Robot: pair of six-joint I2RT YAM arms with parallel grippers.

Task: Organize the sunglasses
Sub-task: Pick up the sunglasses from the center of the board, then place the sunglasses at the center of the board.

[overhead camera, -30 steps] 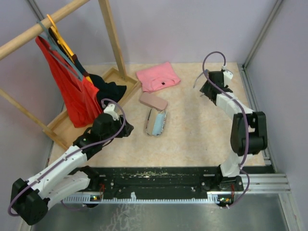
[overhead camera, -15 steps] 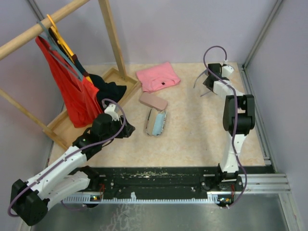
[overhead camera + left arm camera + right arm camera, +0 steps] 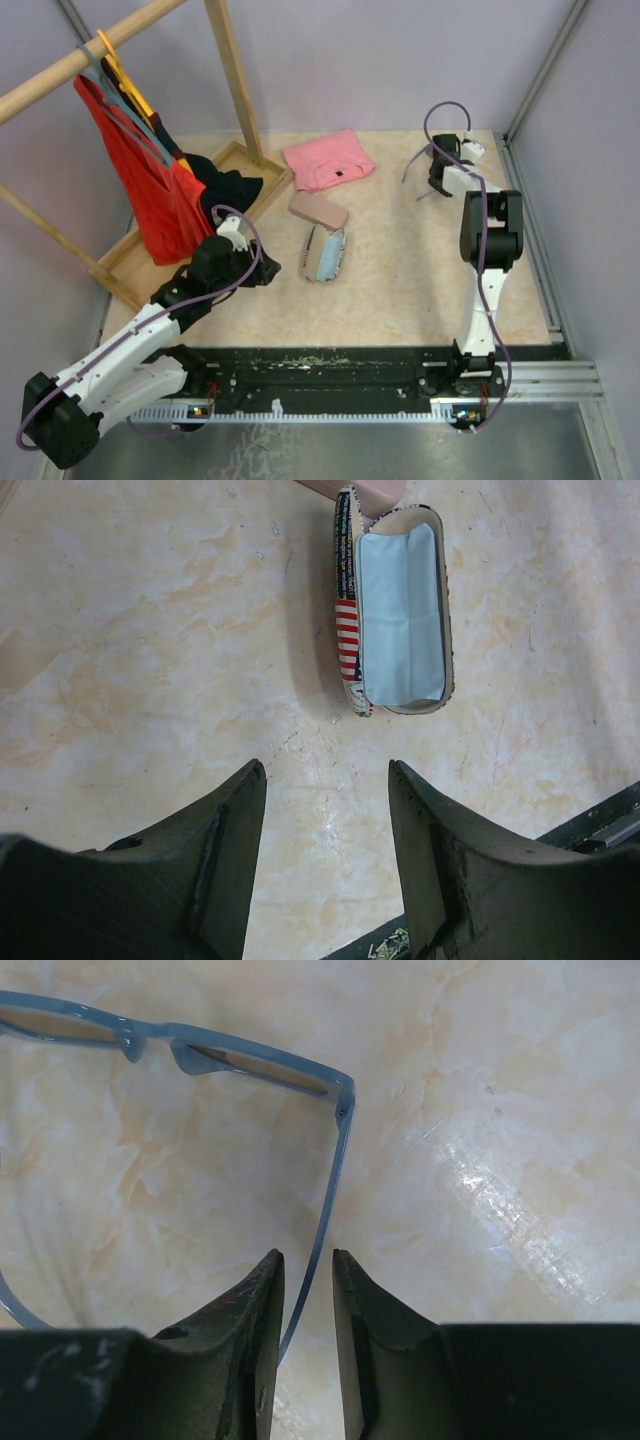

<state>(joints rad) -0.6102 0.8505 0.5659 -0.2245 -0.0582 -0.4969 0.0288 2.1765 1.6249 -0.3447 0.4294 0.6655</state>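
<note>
The right gripper [image 3: 305, 1257] is low over the table [image 3: 520, 1160], at the far right part of it. Its two fingers [image 3: 258, 1310] stand close together, with only a narrow gap between them. In this gap passes the thin side arm [image 3: 337, 1175] of the grey-blue sunglasses [image 3: 250, 1060]. The sunglasses lie unfolded on the table, with the front frame just ahead of the fingertips. The side arm runs very near the left finger, but I cannot tell if the pads already press on it.

The left gripper [image 3: 325, 770] has its fingers well apart and holds nothing; between them only the table surface is seen. Ahead of it lies the flag-patterned case [image 3: 347, 630], open, with a light blue cloth [image 3: 400, 610] inside. The corner of a pink case [image 3: 368, 490] touches its far end.
</note>
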